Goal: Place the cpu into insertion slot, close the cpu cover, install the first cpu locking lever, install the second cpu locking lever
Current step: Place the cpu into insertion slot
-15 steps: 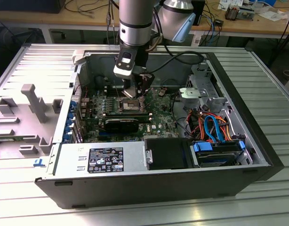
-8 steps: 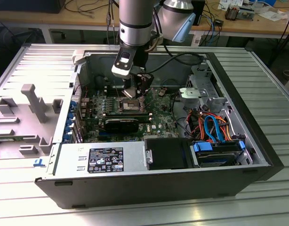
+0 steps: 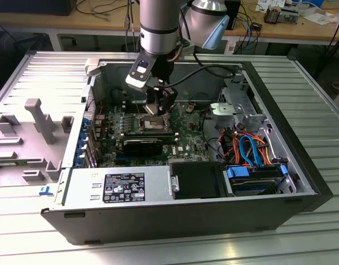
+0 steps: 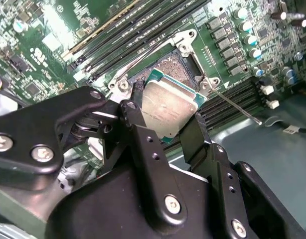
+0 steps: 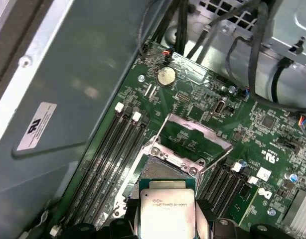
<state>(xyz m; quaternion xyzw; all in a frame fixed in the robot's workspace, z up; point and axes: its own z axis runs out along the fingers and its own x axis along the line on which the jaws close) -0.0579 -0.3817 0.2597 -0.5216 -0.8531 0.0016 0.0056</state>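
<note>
open computer case (image 3: 158, 221), cpu (image 4: 170, 107) poised over insertion slot (image 4: 169, 64).
gripper (image 3: 158, 109) clamps its edges; cpu cover (image 5: 198, 128) lies open, leaving entry clear.

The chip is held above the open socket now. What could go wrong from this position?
The cpu is pinched by two edges in the hand, above the insertion slot and not seated. It could slip or land askew. The open cpu cover lies just beyond the slot, so the hand might catch it on the way down. Memory slots flank the slot, leaving the hand little room.
</note>
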